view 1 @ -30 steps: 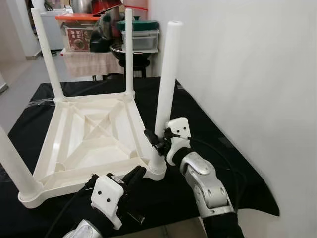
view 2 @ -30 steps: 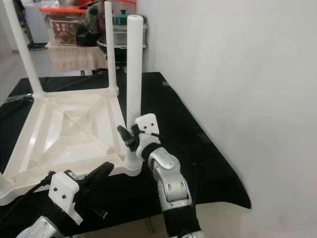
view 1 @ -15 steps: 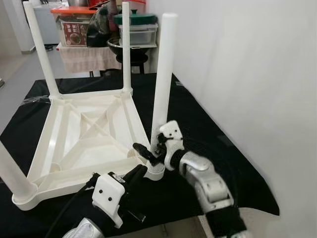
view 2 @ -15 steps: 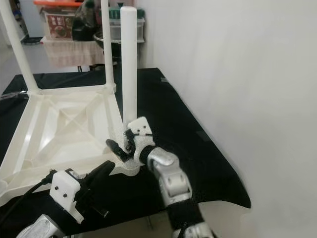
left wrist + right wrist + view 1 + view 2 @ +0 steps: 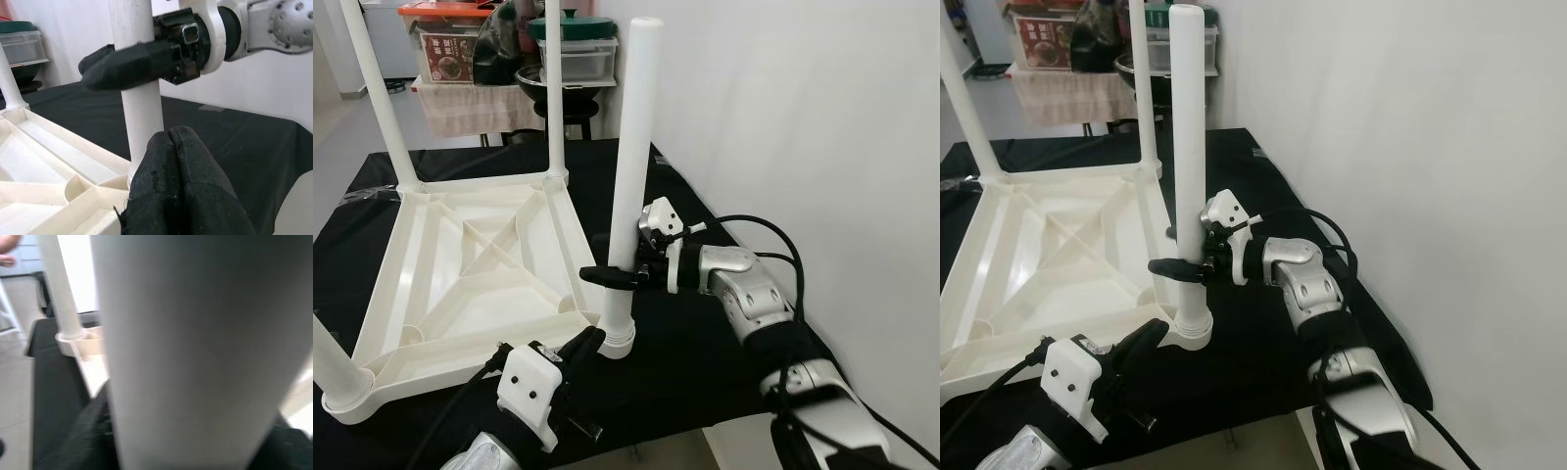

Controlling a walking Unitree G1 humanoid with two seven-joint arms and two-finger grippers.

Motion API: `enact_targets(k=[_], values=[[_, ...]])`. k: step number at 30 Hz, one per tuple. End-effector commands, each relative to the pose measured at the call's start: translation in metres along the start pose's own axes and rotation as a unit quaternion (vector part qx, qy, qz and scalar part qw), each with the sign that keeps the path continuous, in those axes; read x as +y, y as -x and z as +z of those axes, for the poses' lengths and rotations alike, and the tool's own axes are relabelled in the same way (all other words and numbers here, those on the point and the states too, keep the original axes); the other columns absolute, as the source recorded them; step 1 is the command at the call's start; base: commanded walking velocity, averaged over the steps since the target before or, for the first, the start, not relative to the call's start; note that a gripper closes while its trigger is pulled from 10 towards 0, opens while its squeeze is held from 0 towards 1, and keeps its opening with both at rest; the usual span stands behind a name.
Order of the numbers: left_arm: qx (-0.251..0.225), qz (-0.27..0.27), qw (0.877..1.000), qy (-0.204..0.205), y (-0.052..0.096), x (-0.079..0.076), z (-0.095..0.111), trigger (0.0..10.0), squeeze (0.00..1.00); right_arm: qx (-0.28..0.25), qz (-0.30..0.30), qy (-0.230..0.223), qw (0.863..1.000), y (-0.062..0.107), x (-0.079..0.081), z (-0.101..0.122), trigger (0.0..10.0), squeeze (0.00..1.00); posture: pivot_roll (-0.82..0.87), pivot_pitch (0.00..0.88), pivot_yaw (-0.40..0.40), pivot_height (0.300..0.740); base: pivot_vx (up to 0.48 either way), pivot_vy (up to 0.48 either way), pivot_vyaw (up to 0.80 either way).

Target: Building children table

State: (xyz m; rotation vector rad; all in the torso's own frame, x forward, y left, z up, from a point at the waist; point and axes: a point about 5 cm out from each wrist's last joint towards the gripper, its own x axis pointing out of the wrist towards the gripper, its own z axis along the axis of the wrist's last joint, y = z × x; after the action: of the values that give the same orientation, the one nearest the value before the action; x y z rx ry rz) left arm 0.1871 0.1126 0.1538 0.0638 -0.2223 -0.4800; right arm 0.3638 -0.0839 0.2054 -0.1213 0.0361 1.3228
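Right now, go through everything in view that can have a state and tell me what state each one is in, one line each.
Table top: upside down on the black cloth, underside ribs up.
Near right leg: upright in its corner socket.
Far legs: upright in their sockets.
Right claw: shut on the near right leg, low down.
Left claw: fingers together, holding nothing, by the socket.

A home: pots (image 5: 570, 24) and storage boxes (image 5: 445, 54) crowd a side table.

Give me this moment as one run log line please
right gripper: shut on near-right white plastic table leg, upright in socket | left gripper: shut, by leg base | upturned white plastic children's table on black cloth
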Motion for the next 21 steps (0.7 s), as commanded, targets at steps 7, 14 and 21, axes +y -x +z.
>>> enact_targets(k=[7,14,21], values=[[0.003,0.000,1.000,-0.001,0.002,-0.002,-0.001,10.0,0.00,-0.021,0.009,-0.004,1.000,0.010,-0.009,0.006,0.0,0.00,0.09,0.006,-0.099,0.740,0.000,0.000,0.00],[0.004,-0.001,1.000,0.000,0.004,-0.003,-0.001,10.0,0.00,0.043,-0.128,-0.005,0.991,0.009,-0.003,-0.032,0.0,0.00,0.09,0.007,-0.122,0.740,0.000,0.000,0.00],[0.006,-0.001,1.000,-0.002,0.005,0.000,-0.001,10.0,0.00,0.070,-0.358,-0.069,0.928,0.000,0.065,-0.071,0.0,0.00,0.08,0.000,-0.105,0.740,0.000,0.000,0.00]])
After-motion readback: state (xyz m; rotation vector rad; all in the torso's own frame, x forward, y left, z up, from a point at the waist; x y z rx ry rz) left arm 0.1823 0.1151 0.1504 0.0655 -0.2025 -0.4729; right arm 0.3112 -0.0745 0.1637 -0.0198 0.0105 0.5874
